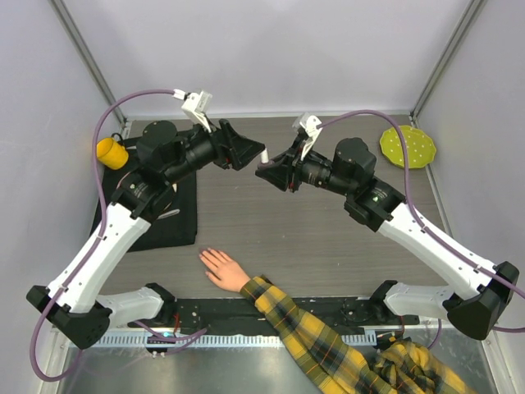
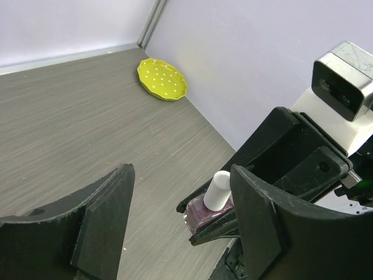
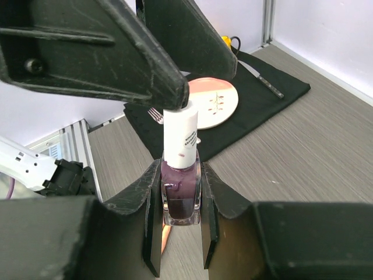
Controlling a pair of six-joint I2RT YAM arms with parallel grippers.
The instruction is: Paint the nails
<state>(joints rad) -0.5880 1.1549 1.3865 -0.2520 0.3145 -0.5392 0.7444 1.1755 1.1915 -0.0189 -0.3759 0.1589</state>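
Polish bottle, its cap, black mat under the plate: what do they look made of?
The bottle looks like clear glossy glass: dark purple liquid shows through its walls. The cap is probably plastic, white and smooth with a dull sheen, small print on its side. The mat looks like black fabric, matte with no shine, lying limp and flat.

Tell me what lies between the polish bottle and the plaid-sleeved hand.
Only bare table lies between the bottle and the hand, as the top view shows; the black cloth sits off to one side.
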